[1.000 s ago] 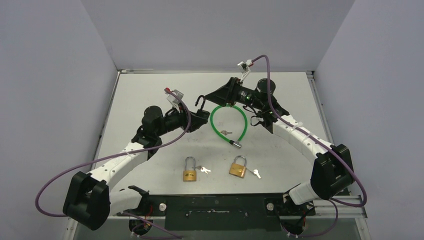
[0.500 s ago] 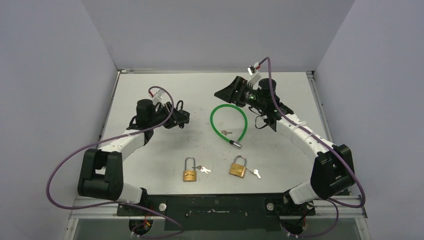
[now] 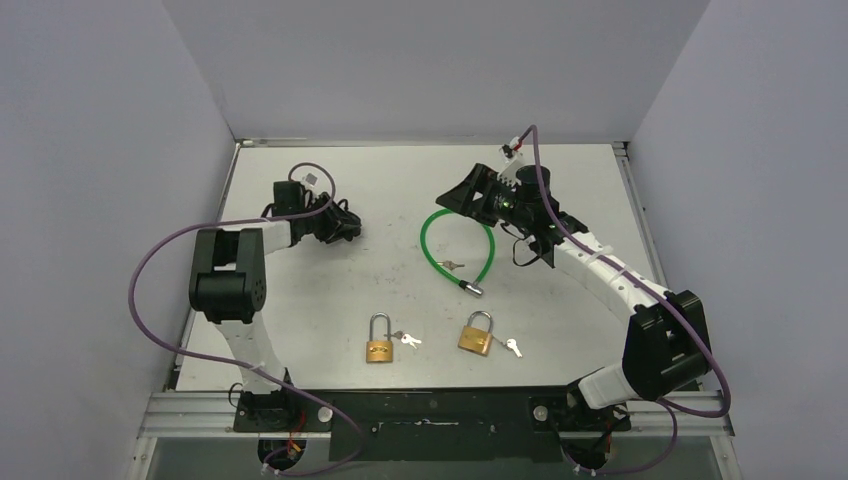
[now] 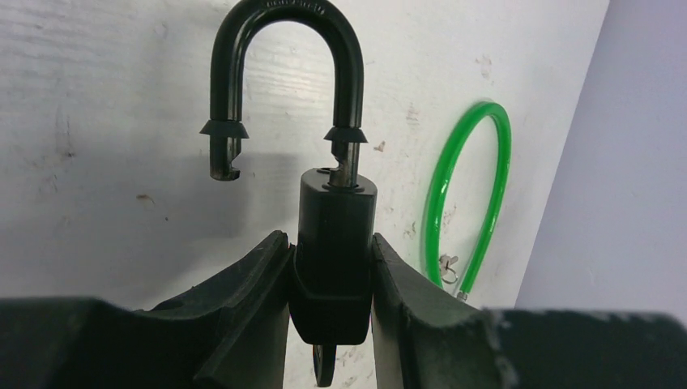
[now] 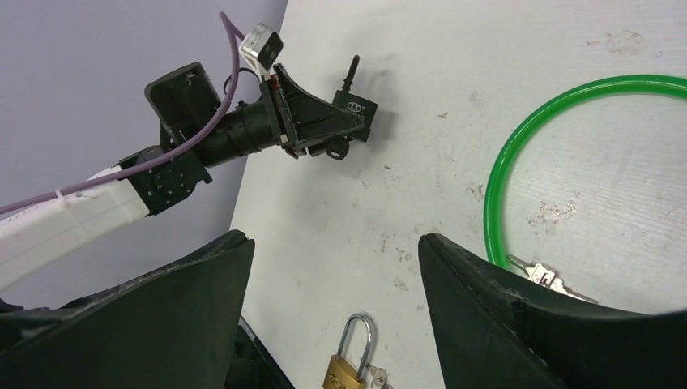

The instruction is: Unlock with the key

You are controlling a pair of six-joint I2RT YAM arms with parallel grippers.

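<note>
Black padlock sits clamped by its body between the pads of your left tool, shackle pointing away from the wrist; that grip leaves the keyway end facing back toward the tool, where a small dark piece, probably the key, pokes out below the body. One shackle leg hangs free of the body, so I judge this lock already sprung. Your left arm is folded tight, its upper link upright by the bench's left edge, the wrist reaching right and holding the lock low over the surface. Your right tool stands wide apart and holds nothing; your right arm stretches diagonally from its base, wrist just above the far side of the green cable lock. Two brass padlocks lie near the front edge, well apart from both tools.
</note>
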